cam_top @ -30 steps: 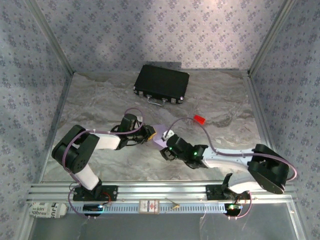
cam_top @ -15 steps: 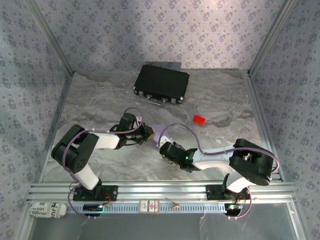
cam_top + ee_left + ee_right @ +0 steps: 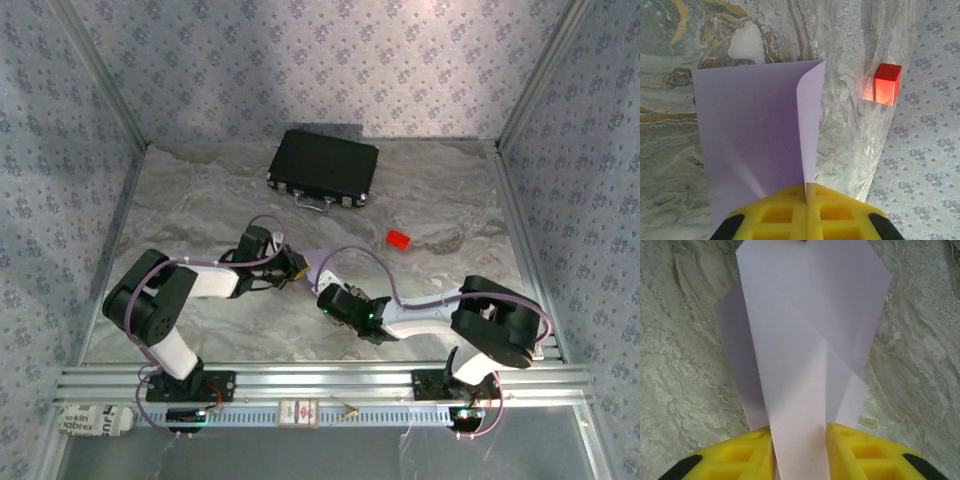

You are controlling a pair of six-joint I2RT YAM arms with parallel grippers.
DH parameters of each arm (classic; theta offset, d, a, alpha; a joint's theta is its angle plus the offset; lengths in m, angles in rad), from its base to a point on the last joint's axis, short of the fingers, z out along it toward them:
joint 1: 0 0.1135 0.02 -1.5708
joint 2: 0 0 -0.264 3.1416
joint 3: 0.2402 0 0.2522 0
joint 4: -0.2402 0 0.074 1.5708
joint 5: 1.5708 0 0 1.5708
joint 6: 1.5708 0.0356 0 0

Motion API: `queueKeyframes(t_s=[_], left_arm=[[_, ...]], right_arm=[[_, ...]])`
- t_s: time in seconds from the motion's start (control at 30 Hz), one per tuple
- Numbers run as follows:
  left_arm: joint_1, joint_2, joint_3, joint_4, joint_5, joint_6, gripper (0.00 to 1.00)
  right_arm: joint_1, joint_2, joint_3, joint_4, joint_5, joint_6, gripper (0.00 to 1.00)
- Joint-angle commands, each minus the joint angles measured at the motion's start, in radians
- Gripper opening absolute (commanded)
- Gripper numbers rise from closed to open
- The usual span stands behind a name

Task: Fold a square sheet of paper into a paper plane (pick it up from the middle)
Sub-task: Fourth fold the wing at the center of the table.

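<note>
The square sheet of paper (image 3: 750, 135) is pale lilac and partly folded, lying on the marble table between the two arms (image 3: 318, 262). One edge of it stands up in a curl. My left gripper (image 3: 806, 194) is shut on that raised edge, its yellow jaws pressed together with the paper between them. From the other side, my right gripper (image 3: 800, 432) has its yellow jaws apart, and a long folded flap of the paper (image 3: 805, 330) runs through the gap between them. Seen from above, the left gripper (image 3: 292, 266) and the right gripper (image 3: 332, 297) meet at the sheet.
A black case (image 3: 323, 168) lies at the back of the table. A small red block (image 3: 399, 239) sits right of the paper, also seen from the left wrist as the red block (image 3: 887, 83). Patterned walls enclose the table on three sides.
The left jaws have closed fully on the paper's edge. The right jaws have narrowed around the flap, and the right arm's elbow has swung left.
</note>
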Motion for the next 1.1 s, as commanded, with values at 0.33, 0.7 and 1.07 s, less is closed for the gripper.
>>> queueKeyframes(t_s=[0.33, 0.7, 1.07], left_arm=[[0.011, -0.026, 0.028, -0.029, 0.021, 0.029, 0.05], [0.014, -0.025, 0.030, -0.037, 0.019, 0.031, 0.07], [0.016, -0.033, 0.031, -0.051, 0.013, 0.034, 0.16]], right_arm=[[0.006, 0.014, 0.023, 0.008, 0.039, 0.018, 0.26], [0.007, 0.016, 0.020, 0.022, 0.017, 0.031, 0.19], [0.006, 0.024, 0.018, 0.016, 0.008, 0.045, 0.10]])
